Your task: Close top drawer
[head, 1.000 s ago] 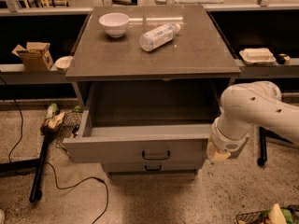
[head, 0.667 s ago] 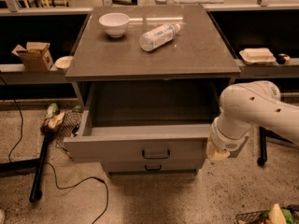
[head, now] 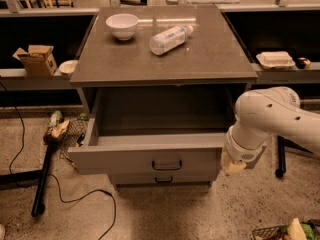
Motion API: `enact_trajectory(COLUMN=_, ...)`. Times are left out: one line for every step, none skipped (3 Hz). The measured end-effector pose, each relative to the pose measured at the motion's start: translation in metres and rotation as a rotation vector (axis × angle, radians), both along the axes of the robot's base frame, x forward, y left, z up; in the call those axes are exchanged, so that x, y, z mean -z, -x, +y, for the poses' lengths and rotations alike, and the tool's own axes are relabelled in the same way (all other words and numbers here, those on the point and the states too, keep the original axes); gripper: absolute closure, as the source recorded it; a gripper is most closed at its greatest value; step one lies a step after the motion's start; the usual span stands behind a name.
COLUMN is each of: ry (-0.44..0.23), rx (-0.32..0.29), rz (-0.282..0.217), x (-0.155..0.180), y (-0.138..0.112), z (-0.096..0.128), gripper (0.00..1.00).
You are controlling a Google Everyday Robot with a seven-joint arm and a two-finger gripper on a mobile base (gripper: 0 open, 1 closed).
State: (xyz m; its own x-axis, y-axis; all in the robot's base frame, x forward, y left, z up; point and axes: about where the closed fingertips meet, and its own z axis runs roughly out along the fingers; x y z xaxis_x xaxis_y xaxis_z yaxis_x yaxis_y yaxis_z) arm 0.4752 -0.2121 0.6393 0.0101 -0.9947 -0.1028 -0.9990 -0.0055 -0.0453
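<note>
Grey top drawer stands pulled out, bare walls showing; gripper at its right front corner, jaws' state unclear.

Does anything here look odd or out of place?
Yes: the top drawer hangs wide open, and a bottle lies on its side on the cabinet top. The robot's pincer sits at the drawer's front corner on the picture's right.

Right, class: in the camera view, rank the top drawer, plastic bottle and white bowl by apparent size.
Largest first: top drawer, bottle, bowl; the last two look close. The end effector sits at the drawer front's right end.
</note>
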Motion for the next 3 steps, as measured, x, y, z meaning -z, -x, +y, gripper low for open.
enact_trajectory(ry=0.0, rx=0.0, rz=0.0, x=0.0, y=0.0, z=0.0, gripper=0.11)
enact_trajectory(ry=0.0, rx=0.0, rz=0.0, x=0.0, y=0.0, z=0.0, gripper=0.0)
enact_trajectory(ry=0.0, rx=0.0, rz=0.0, x=0.0, y=0.0, z=0.0, gripper=0.0)
